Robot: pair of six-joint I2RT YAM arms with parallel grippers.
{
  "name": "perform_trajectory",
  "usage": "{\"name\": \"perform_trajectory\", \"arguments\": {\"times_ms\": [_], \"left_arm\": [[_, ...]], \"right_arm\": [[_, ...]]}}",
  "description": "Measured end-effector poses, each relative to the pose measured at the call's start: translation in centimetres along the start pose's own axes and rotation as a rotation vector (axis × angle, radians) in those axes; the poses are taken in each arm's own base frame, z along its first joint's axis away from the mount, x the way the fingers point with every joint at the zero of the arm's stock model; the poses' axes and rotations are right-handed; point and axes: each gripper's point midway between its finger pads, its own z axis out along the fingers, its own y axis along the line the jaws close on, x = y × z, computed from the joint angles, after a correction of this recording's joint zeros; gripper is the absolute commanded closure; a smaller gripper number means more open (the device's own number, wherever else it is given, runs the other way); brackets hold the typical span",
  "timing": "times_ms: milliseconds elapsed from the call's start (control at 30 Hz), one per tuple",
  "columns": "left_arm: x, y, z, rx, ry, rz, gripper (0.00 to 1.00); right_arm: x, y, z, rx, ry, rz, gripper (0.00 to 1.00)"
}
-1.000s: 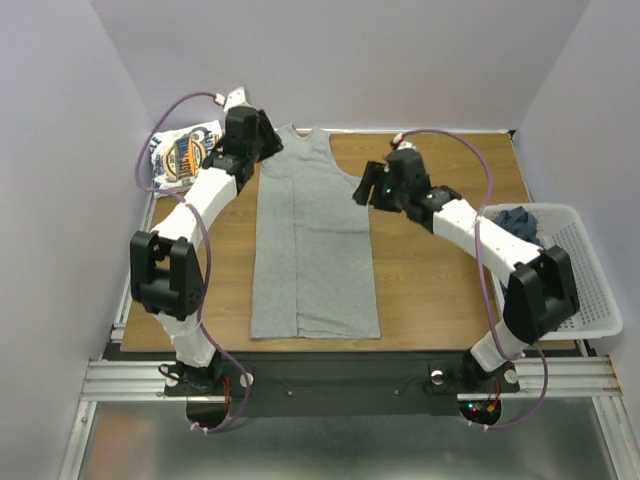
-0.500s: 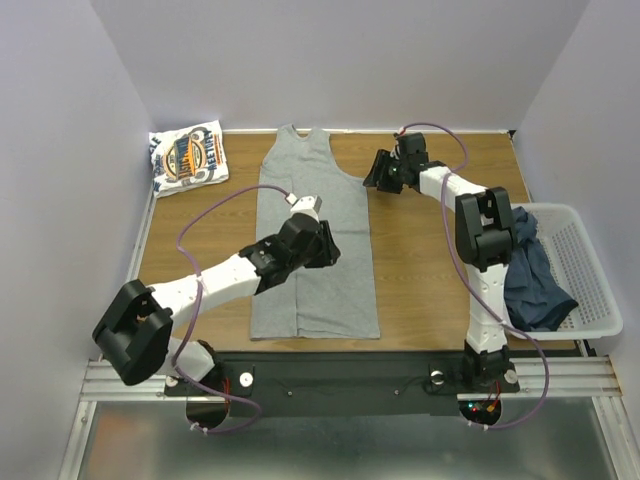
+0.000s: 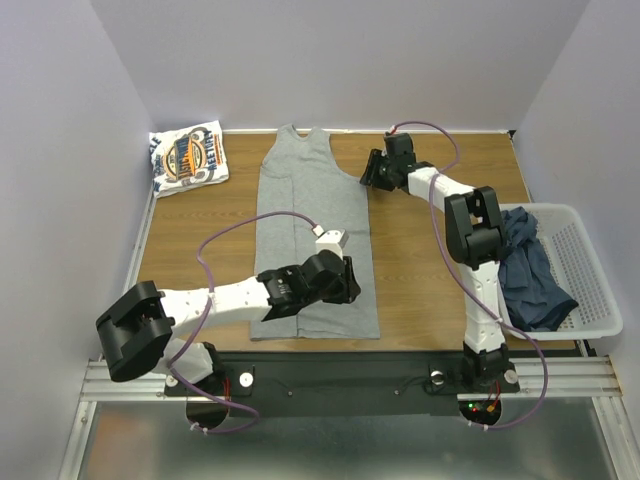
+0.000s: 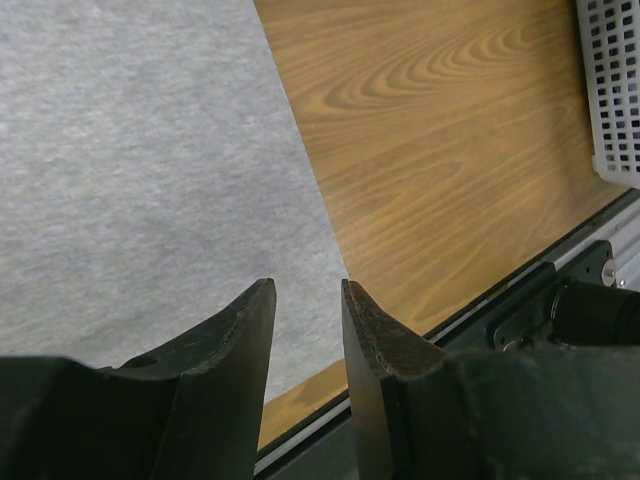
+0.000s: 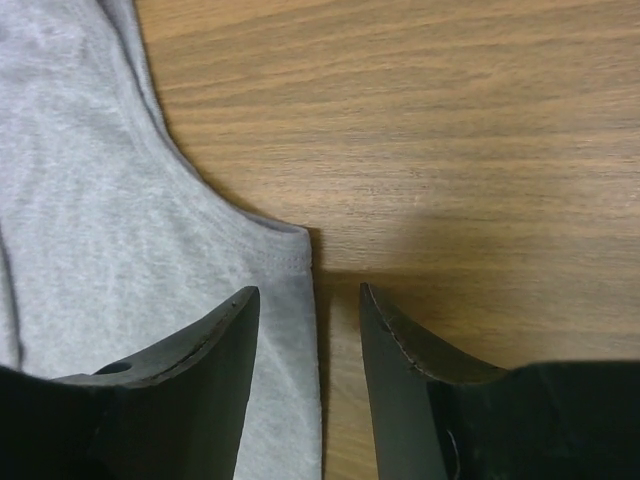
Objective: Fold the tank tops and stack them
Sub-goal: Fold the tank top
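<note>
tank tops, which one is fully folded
The white printed top, far left corner, a compact packet; the grey top lies full length, the blue one crumpled in the basket.

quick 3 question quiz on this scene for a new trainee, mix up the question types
1. True or false: the right gripper is shut on the grey tank top.
2. Multiple choice: the left gripper is over the grey tank top's: A) neckline, B) near right corner, C) left strap.
3. Short answer: where are the dark blue tank tops?

Key
1. False. Its jaws are open, one on each side of the cloth edge at the armhole corner.
2. B
3. In the white basket on the right of the table.
</note>
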Motion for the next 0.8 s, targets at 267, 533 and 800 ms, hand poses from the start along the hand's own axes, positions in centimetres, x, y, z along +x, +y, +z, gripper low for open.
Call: {"name": "perform_trajectory", "arguments": {"times_ms": [267,533,800], "left_arm": [[0.7,-0.6,-0.2,0.0,0.001,0.0,0.55],[1.4,-1.1,-0.2,0.006,0.01,-0.001,0.53],[4.1,-1.8,1.3,-0.022,0.076,0.035,0.5]], "right_arm": [[-0.2,-0.4,1.2,0.041,-0.031,-0.01,0.55],[-0.4,-0.2,1.8,0.06,-0.05,-0.02,0.65],[-0.3,-0.1,2.1,0.065,-0.06,-0.023,0.76]]}}
